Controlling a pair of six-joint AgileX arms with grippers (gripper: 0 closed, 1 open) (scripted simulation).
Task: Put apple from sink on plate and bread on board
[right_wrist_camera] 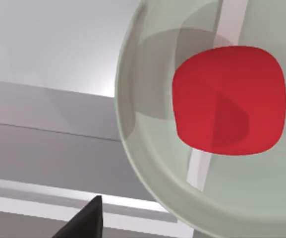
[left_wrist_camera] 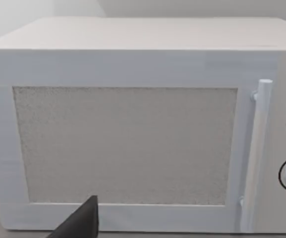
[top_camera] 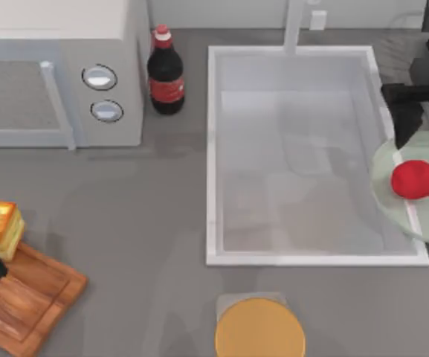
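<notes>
Smooth red apple on translucent green plate; jaws' state impossible to tell.

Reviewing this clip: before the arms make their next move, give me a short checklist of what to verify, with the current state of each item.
1. Apple on the plate: ok; it sits on the green disc, outside the basin.
2. Plate placement: not ok; it overlaps the sink rim at the table's right.
3. Bread on the board: cannot tell; it sits at the board's upper-left edge, partly behind the dark left arm.
4. Left gripper state: cannot tell; it faces the microwave.
5. Right gripper released from apple: ok; it is clear of the apple, though finger spread cannot be told.
6. Cola bottle upright: ok.
</notes>
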